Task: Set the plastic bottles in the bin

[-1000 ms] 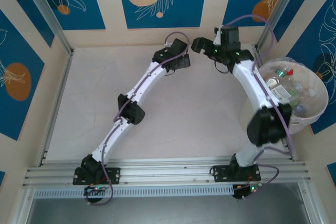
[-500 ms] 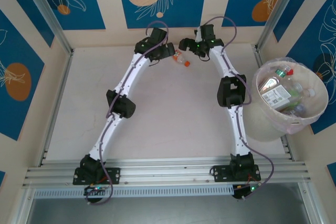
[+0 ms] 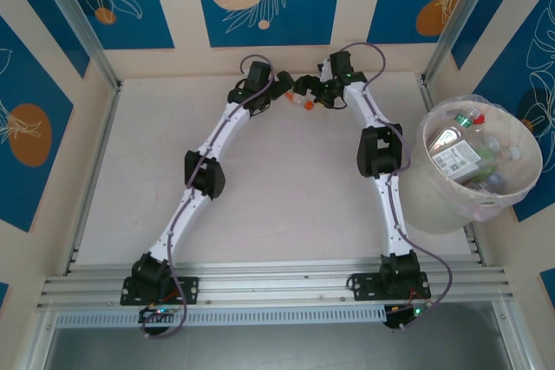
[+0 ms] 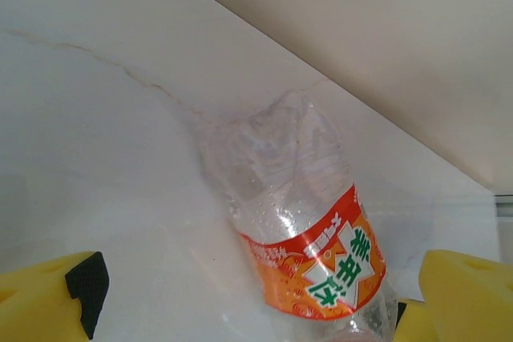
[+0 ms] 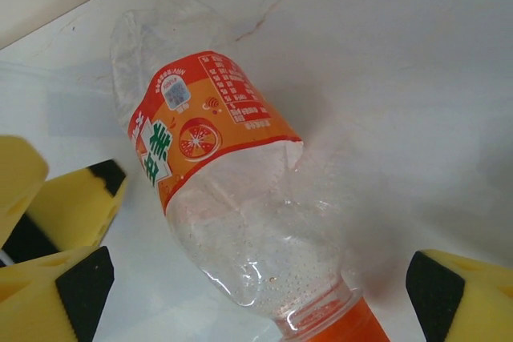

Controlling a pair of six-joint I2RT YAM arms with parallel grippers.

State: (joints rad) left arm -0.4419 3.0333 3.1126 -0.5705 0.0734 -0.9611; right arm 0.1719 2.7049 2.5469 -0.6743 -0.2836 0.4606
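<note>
Pickup step: orange-labelled bottle lies at the counter's far edge, with the right gripper open astride it and the left gripper open opposite. Next, the right should clamp it and carry it to the bin.

A single bottle lies on its side at the far middle of the tabletop, just in front of the back wall. The left gripper sits just left of it and the right gripper just right, each with its jaws spread to either side of the bottle. The bin stands at the tabletop's right edge, well apart from them and to the right of the right arm. Other bottles are piled inside it.
</note>
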